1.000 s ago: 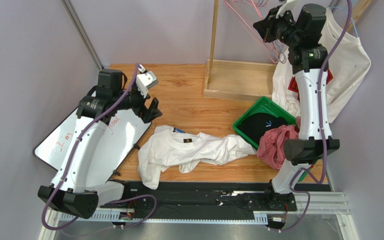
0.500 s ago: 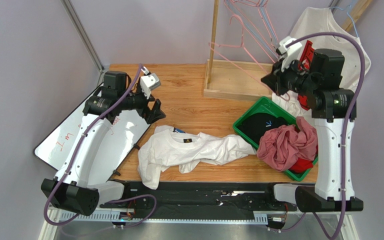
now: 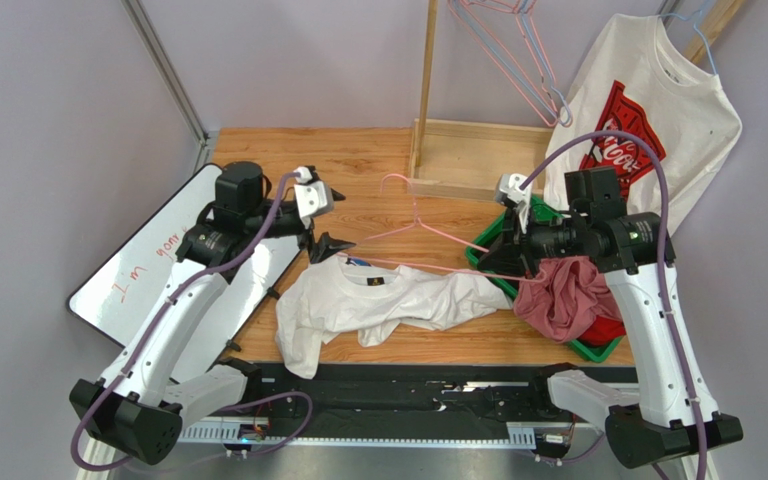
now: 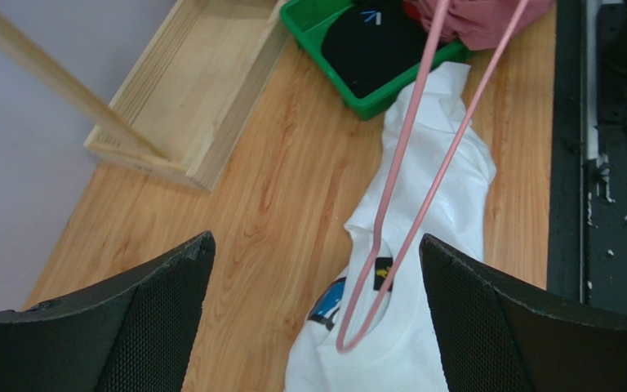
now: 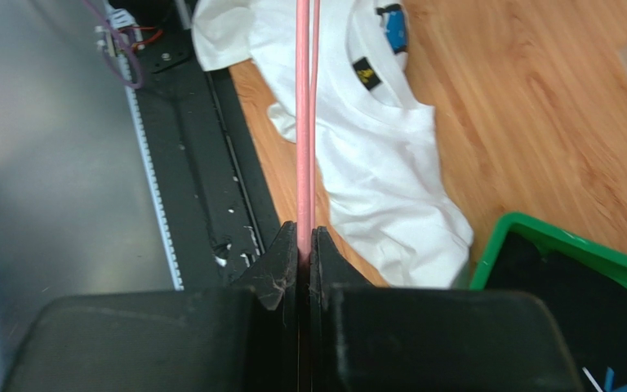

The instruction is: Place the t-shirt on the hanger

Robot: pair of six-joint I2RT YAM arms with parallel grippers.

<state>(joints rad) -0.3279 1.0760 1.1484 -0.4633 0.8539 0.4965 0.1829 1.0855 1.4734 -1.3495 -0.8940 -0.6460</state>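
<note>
Overhead view of a wooden bench (image 3: pixel 358 170) with two robot arms mounted at its near edge. The t-shirt (image 3: pixel 378 295), white and crumpled, lies along the middle of the near edge. Its collar is turned towards the far edge, and a small dark neck label shows inside.

The right gripper (image 3: pixel 503 258) is beside a green bin (image 3: pixel 478 245) at the right edge. Its fingers (image 5: pixel 280 253) are pressed together on one end of the pink wire hanger (image 3: pixel 420 222). The hanger reaches leftwards above the shirt, hook pointing to the far edge. In the left wrist view its free end hangs right over the collar, but it is not clear whether it touches the cloth.

The left gripper (image 3: pixel 323 245) hovers just beyond the collar, fingers (image 4: pixel 162 286) spread wide and holding nothing.

The step in hand looks like passing the hanger's free end to the left gripper. To feed it into the neck opening afterwards, the right fingers should probably drop onto the upper collar edge only, pinch that single layer and lift, so the neck gapes. The left arm could then lower the hanger and slide it in flat towards one shoulder.

Likely risks:
- The wire may ride over the fabric instead of entering.
- The thin wire may swivel in the pinch.
- Both collar layers may get caught together.
</note>
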